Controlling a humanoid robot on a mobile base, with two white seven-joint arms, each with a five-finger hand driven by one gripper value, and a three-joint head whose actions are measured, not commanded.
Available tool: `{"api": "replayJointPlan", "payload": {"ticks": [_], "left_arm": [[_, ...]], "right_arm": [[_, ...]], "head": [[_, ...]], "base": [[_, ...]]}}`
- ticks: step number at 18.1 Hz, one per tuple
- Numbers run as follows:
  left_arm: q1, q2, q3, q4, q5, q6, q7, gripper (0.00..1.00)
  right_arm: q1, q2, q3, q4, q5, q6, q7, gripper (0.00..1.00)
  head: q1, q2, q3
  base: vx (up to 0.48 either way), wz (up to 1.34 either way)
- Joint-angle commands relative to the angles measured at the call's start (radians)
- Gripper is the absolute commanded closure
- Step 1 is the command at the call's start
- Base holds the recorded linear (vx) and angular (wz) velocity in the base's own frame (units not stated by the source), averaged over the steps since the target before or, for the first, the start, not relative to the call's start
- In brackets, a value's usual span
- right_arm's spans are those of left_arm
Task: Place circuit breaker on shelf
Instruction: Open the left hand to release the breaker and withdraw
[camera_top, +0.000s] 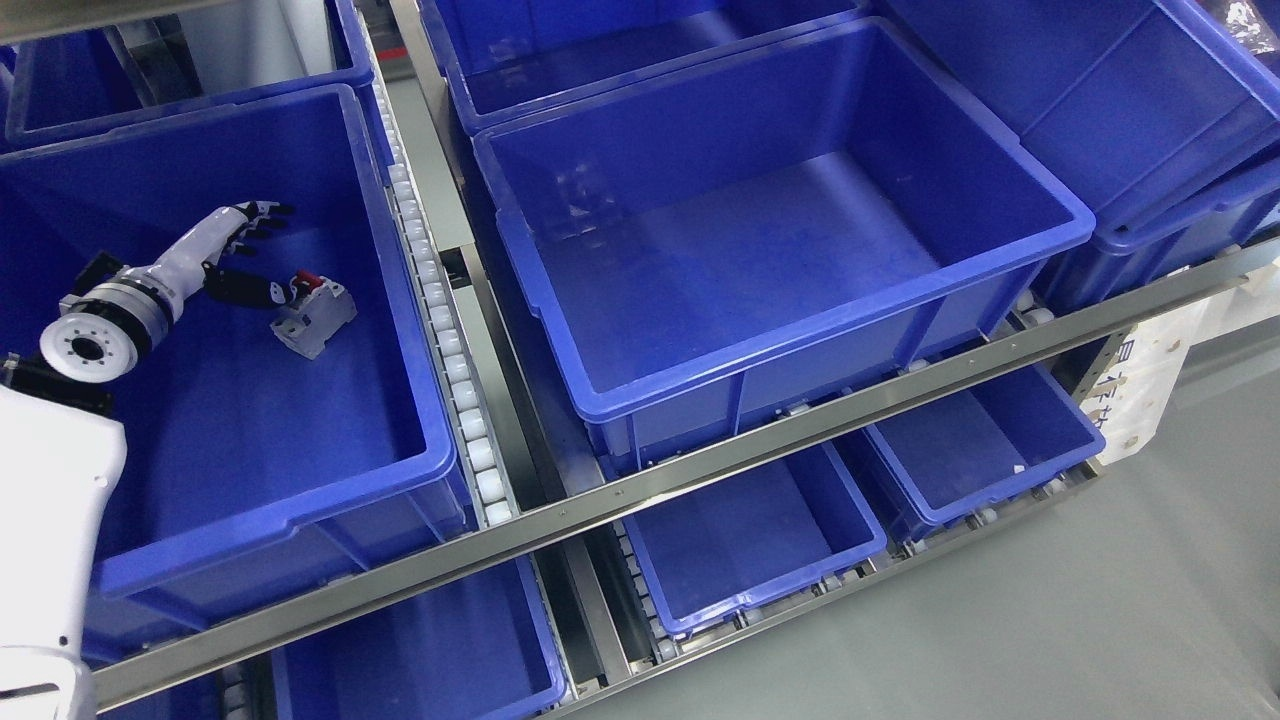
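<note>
Lying on its side on the floor of the left bin (250, 440), the breaker (312, 315) has a grey moulded body, blocky and stepped, with a red lever at its 11 o'clock end. It rests toward the back of the bin, apart from every wall.

At the breaker's 9 o'clock is the left hand (238, 250), white-shelled with black finger segments. Its fingers (262, 212) are spread and hold nothing; the thumb looks to reach right up to the red lever, though contact cannot be confirmed. By the look of it, the breaker has been set down and the grip let go, so the placing step seems nearly done.

At 3 o'clock of this bin sits a track of white rollers (440, 300), apparently so bins can slide along the shelf. Beyond it is a second bin (800, 330), glossy blue plastic with a thick rolled rim. A brushed metal rail (700, 470) runs across the shelf front, likely stopping the bins from rolling off. More blue bins sit on the tier below. The right arm is out of view.
</note>
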Motion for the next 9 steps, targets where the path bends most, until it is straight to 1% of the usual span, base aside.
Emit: {"api": "replayJointPlan", "payload": {"ticks": [1,2,3,4,6,7,8,9], "left_arm": [[-0.036,0.016,0.061,-0.009,0.005,0.004,0.082,0.01],[-0.033,0.013,0.150,-0.075,0.009,0.007,0.106,0.01],[-0.031,-0.006,0.261,-0.124,0.021,0.005,0.111,0.00],[-0.040,-0.055,0.375,-0.151,0.054,0.004,0.113,0.00],[-0.045,-0.179,0.582,-0.211,0.192,0.004,0.113,0.00],[-0.036,-0.219,0.642,-0.266,0.240,0.008,0.114,0.00],[-0.025,-0.241,0.670,-0.310,0.255,0.008,0.114,0.00],[0.010,-0.284,0.692,-0.377,0.271,0.008,0.117,0.00]], "right_arm": [[0.000,-0.017,0.020,0.000,0.000,0.059,0.000,0.00],[0.000,-0.017,0.020,0.000,0.000,0.059,0.000,0.00],[0.000,-0.017,0.020,0.000,0.000,0.059,0.000,0.00],[0.000,-0.017,0.020,0.000,0.000,0.059,0.000,0.00],[0.000,-0.017,0.020,0.000,0.000,0.059,0.000,0.00],[0.000,-0.017,0.020,0.000,0.000,0.059,0.000,0.00],[0.000,-0.017,0.020,0.000,0.000,0.059,0.000,0.00],[0.000,-0.017,0.020,0.000,0.000,0.059,0.000,0.00]], "head": [[0.0000,0.000,0.000],[0.0000,0.000,0.000],[0.0000,0.000,0.000],[0.0000,0.000,0.000],[0.0000,0.000,0.000],[0.0000,0.000,0.000],[0.0000,0.000,0.000],[0.0000,0.000,0.000]], "base": [[0.024,0.00],[0.024,0.00],[0.030,-0.02],[0.030,-0.02],[0.032,-0.05],[0.015,-0.02],[0.015,-0.02],[0.006,0.03]]}}
